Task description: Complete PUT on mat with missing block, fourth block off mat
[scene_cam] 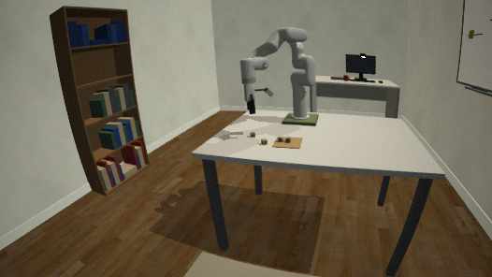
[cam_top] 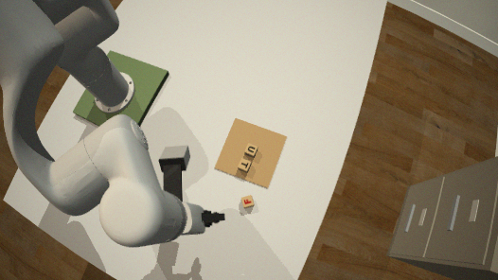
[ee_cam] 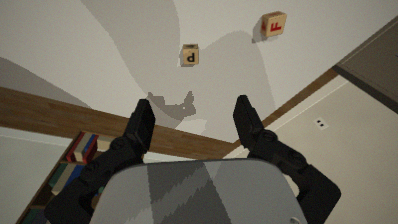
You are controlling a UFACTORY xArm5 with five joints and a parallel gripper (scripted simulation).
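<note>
My fingers spread wide, nothing held, hanging high over the tabletop (ee_cam: pixel 100 45). P block (ee_cam: pixel 190 55) sits off the mat, ahead of the fingers and roughly centred between them in wrist view; F block (ee_cam: pixel 274 24) further out to the right

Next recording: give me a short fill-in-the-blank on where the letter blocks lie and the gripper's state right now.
1. The tan mat carries the U block and the ___ block.
2. The letter on the F block is coloured ___.
3. The P block lies ___ the mat, on the table.
4. The gripper is ___ and holds nothing.

Missing words: T; red; off; open
</note>
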